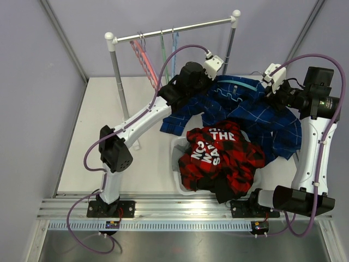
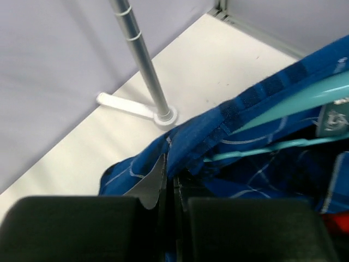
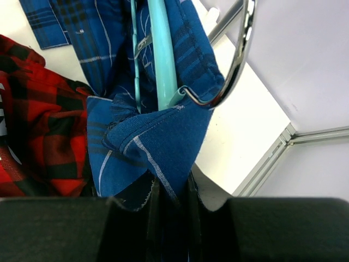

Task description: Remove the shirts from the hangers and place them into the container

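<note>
Left claw (image 2: pixel 170 181) shut, nipping only edge of blue plaid shirt (image 2: pixel 256 101); right claw (image 3: pixel 169 192) clamped on shirt fold. Teal hanger (image 3: pixel 162 54) inside shirt, just beyond right claw. Risks: thin left nip slips; hook (image 3: pixel 242 54) snags cloth; hanger rides into container (image 1: pixel 175 150) behind claws.

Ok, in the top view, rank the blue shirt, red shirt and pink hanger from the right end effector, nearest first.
1. The blue shirt: pinched in the right end effector, far right.
2. The red shirt: centre, toward the bases.
3. The pink hanger: far left, on the rail.
</note>
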